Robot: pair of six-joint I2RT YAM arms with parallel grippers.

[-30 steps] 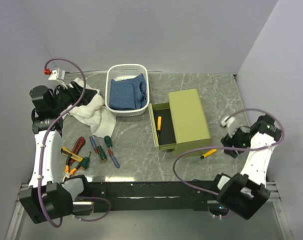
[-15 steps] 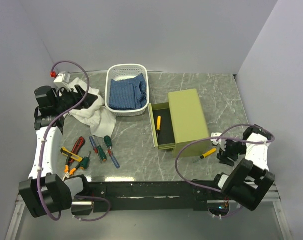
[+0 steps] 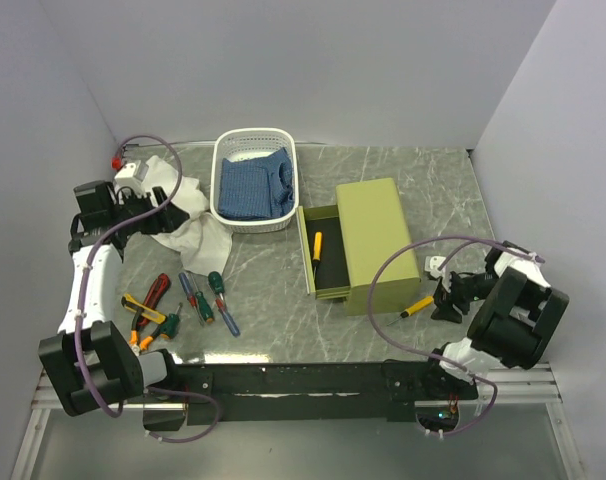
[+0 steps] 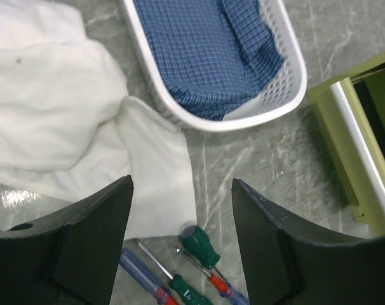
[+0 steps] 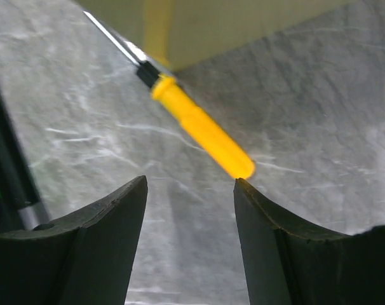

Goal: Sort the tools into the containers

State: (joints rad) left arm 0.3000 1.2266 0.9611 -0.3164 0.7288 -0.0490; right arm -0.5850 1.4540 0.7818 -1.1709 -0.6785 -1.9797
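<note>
Two arms moved. Left gripper (image 4: 182,190) has come down over the white cloth (image 4: 46,114), jaws wide, nothing held (loose tools (image 3: 178,303) untouched nearer the front). Right gripper (image 5: 190,184) has dropped to the yellow screwdriver (image 5: 199,130) beside the drawer chest (image 3: 378,240), jaws wide at its handle end; grasp probably next.

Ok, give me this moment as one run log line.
right gripper: open, facing yellow screwdriver on table beside drawer chest | left gripper: open, above white cloth | drawer: open, one yellow-handled tool inside
</note>
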